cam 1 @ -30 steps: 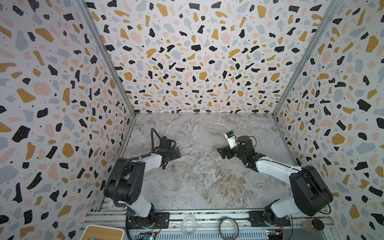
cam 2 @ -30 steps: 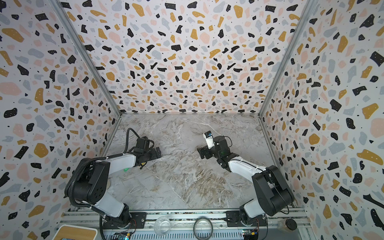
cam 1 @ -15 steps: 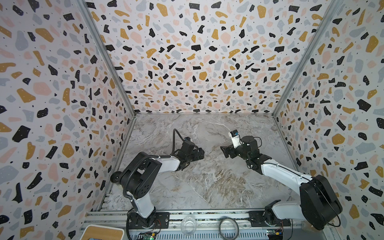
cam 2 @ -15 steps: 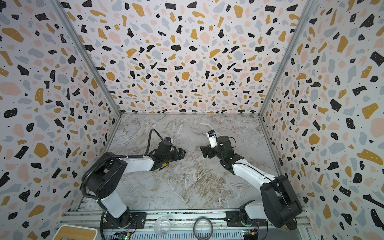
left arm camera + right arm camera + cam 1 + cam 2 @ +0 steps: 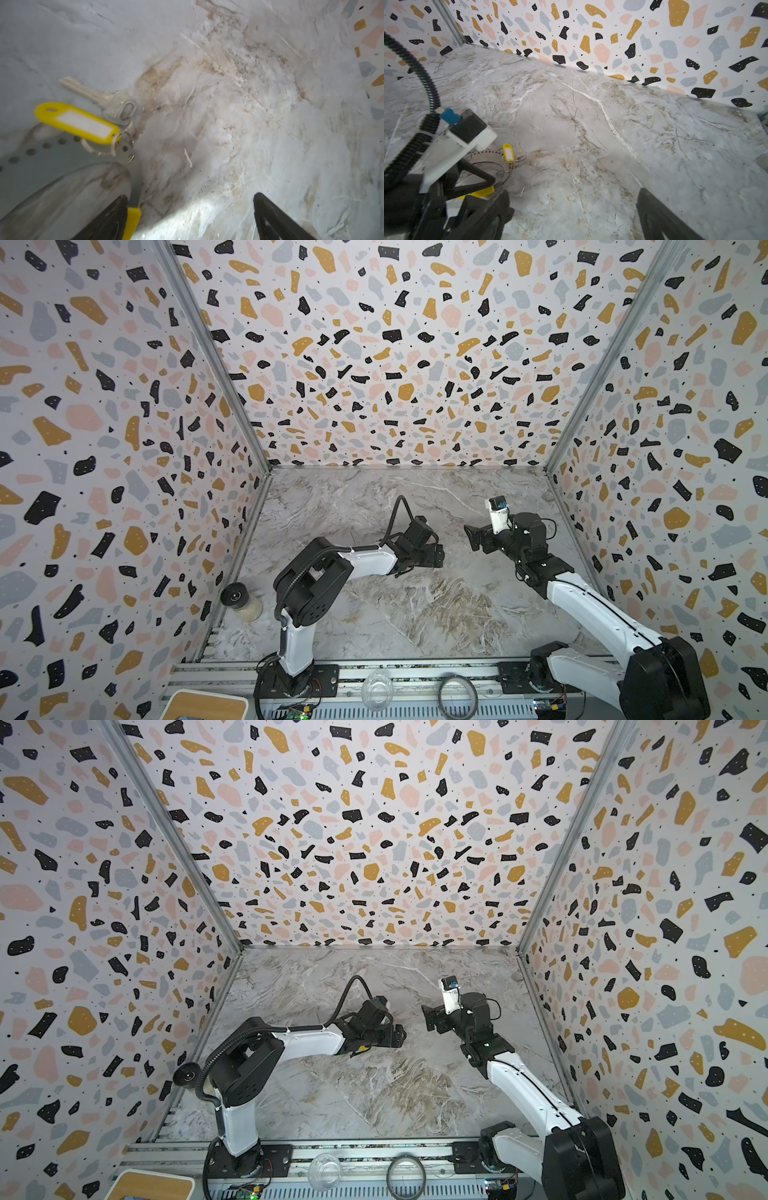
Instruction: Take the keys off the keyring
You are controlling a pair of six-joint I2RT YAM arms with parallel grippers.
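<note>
Lying flat, the keyring looks thin, stiff, slippery; its yellow sleeve seems the surest hold; the key looks light; left gripper and right gripper gape wide, empty.

Key with yellow tag on the keyring — yellow sleeve beside one finger — left gripper wide apart.

The white-and-black left arm now stretches toward the middle of the marbled table rather than over its left side as a second ago, so the black left fingers lie near the black right fingers, which stand slightly farther right than before. The left elbow no longer covers the small clear jar with a black lid by the left wall.
</note>
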